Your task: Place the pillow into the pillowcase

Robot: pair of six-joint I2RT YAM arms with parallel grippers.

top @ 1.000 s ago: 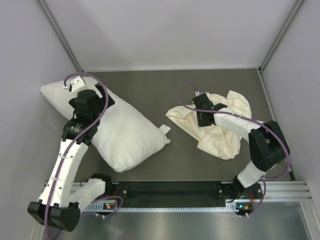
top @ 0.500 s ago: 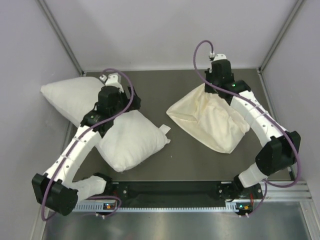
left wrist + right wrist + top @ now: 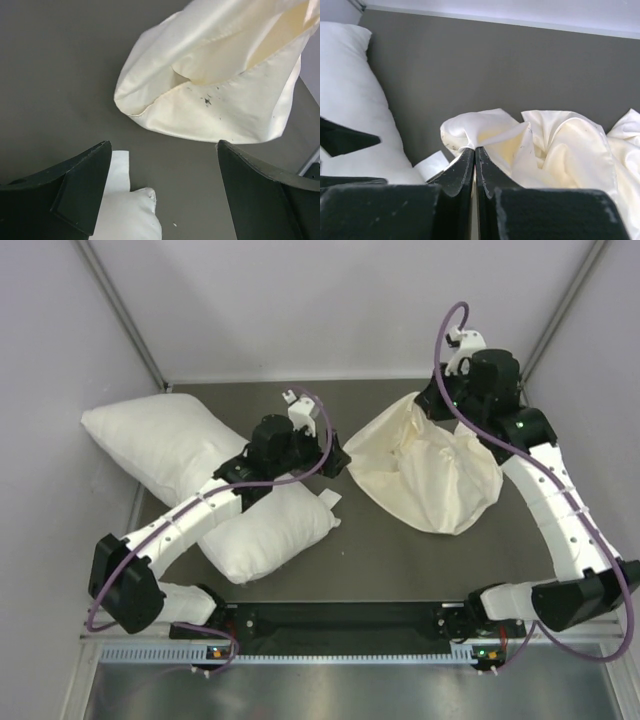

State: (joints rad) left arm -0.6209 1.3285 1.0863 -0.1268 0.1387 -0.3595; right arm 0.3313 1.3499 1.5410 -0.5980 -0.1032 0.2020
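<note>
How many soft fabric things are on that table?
2. The plump white pillow lies at the left. The limp cream pillowcase is bunched at the right, its edge pinched by the right gripper. No other cloth shows in any view.

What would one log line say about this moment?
left gripper: open, empty, facing pillowcase | right gripper: shut on pillowcase edge | pillow: on table, outside pillowcase
</note>
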